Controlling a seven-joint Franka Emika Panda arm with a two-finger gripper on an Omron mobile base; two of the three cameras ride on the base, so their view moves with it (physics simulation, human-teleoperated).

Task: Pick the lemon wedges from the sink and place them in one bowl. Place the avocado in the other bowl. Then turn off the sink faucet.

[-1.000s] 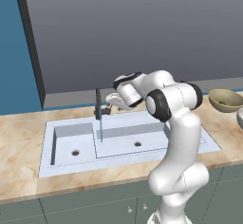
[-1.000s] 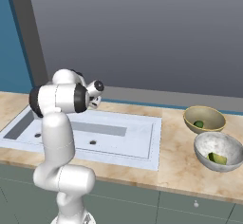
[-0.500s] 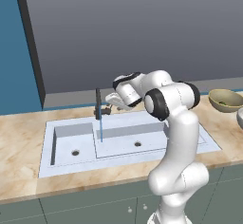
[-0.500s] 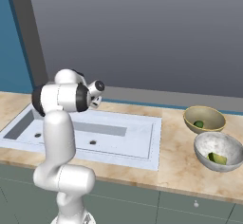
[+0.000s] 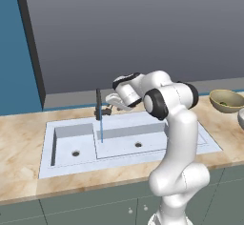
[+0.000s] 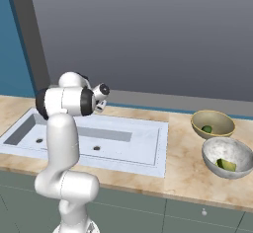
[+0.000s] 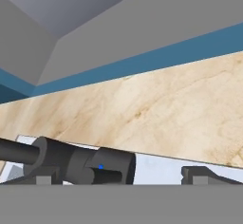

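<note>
On the beige marble tabletop (image 6: 183,170), the pale double-basin sink (image 5: 143,145) lies emptied, its lemon wedges (image 6: 226,165) and dark green avocado (image 6: 207,129) bowled beside it, while the wide-open tool (image 5: 107,108) nears the slim dark faucet (image 5: 98,104), water running.

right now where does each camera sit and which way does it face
Left base view: behind the arm to its left, facing the sink and sink faucet; arm rises lower right.
Right base view: behind to its right, facing sink and two bowls; arm lower left.
Hand view: on the hand, facing the faucet close up; finger tips at bottom.
Both base views share the sink and arm.
</note>
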